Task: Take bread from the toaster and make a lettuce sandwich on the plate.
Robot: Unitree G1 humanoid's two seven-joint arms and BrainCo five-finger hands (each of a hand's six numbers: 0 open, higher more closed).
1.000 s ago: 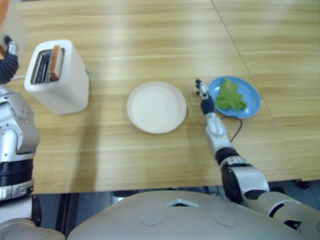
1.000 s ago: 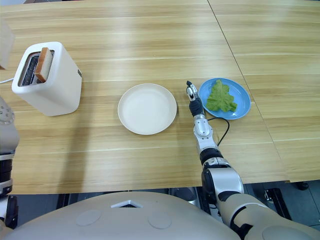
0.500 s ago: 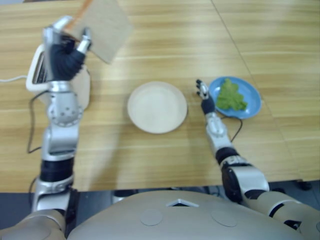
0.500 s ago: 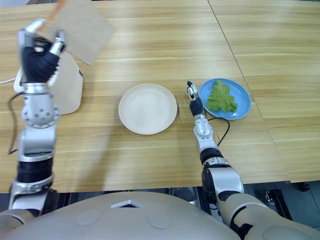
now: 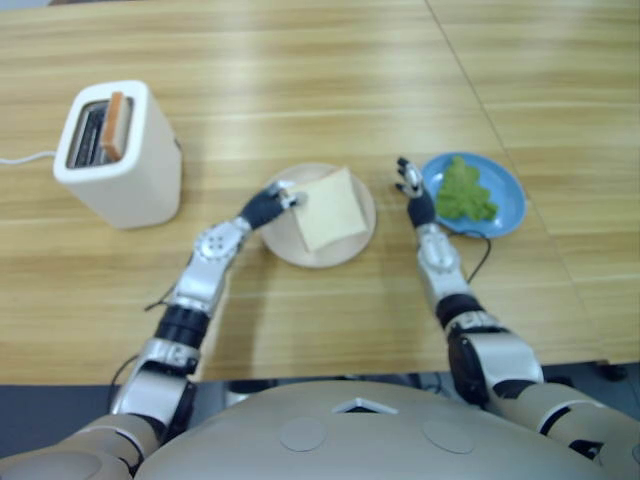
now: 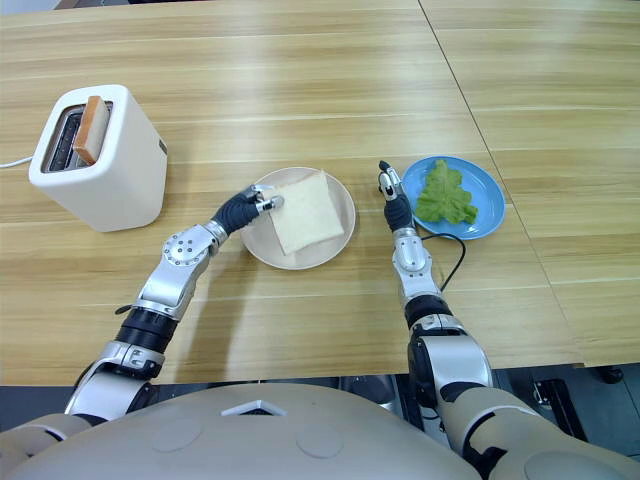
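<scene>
A white toaster (image 6: 95, 160) stands at the left with one bread slice (image 6: 90, 128) sticking out of its slot. A second bread slice (image 6: 307, 212) is held just above the cream plate (image 6: 265, 250) in the middle of the table. My left hand (image 6: 248, 207) moves above the plate's left rim, its fingers closed on the slice's left corner. A lettuce leaf (image 6: 440, 195) lies on a blue plate (image 6: 480, 225) to the right. Between the two plates my right hand (image 6: 390, 198) hovers above the table with its fingers stretched out, holding nothing.
A thin black cable (image 6: 450, 258) loops on the table beside my right wrist, just in front of the blue plate. A white cord (image 6: 12, 161) runs left from the toaster. A seam in the wooden table (image 6: 470, 100) runs back past the blue plate.
My left hand came down from above the toaster with the bread slice and now has it just above the cream plate. The right hand has stayed in place.
</scene>
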